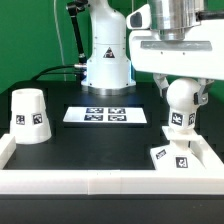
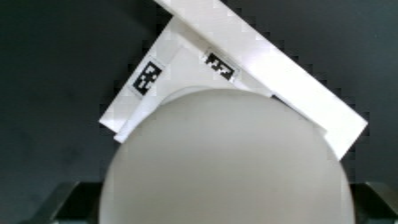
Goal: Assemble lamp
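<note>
My gripper [image 1: 181, 88] is shut on the bulb [image 1: 181, 112], a white part with a round head and a tagged lower end. It holds the bulb upright on top of the sloping-sided base [image 1: 176, 157], which lies in the front corner on the exterior view's right. In the wrist view the bulb's round head [image 2: 222, 160] fills the frame, with the tagged base [image 2: 178, 75] beyond it and a dark finger [image 2: 64, 208] at its side. The tapered shade [image 1: 28, 116] stands apart on the exterior view's left.
The marker board [image 1: 103, 115] lies in the middle of the black table. White rails [image 1: 90, 185] edge the front and both sides; one shows beside the base in the wrist view [image 2: 267, 55]. The arm's white pedestal [image 1: 106, 60] stands at the back.
</note>
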`<state>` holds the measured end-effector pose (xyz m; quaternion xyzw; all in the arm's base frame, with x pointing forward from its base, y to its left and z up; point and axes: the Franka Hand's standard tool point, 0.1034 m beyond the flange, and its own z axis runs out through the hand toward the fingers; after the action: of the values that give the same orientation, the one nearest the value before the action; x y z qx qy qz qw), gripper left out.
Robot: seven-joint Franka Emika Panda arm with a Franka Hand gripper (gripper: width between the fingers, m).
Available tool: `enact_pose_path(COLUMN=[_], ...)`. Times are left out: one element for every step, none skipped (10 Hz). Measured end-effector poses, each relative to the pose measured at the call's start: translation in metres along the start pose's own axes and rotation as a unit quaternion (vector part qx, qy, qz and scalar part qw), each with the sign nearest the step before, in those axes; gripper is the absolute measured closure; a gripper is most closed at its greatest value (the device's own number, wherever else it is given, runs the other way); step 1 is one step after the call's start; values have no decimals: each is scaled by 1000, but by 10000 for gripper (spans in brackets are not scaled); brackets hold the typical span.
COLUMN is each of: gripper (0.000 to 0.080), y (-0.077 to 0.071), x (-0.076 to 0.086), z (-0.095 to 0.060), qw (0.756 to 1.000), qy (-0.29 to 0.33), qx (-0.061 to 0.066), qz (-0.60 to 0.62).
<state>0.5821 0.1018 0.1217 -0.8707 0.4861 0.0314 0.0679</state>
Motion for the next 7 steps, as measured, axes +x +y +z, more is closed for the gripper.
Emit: enact_pose_path(gripper=[220, 220, 220, 220, 220, 162, 117], y=[0, 0, -1, -1, -2, -2, -1], x=[1, 0, -2, -3, -3, -3, -3], z=[0, 0, 0, 1, 1, 1, 1], qw=[1000, 999, 995, 993, 993, 995, 997], qy=[-1, -5, -8, -10, -10, -10, -9], qx=[1, 2, 4, 5, 4, 5, 4], qz=[29, 54, 94, 116, 119, 104, 79])
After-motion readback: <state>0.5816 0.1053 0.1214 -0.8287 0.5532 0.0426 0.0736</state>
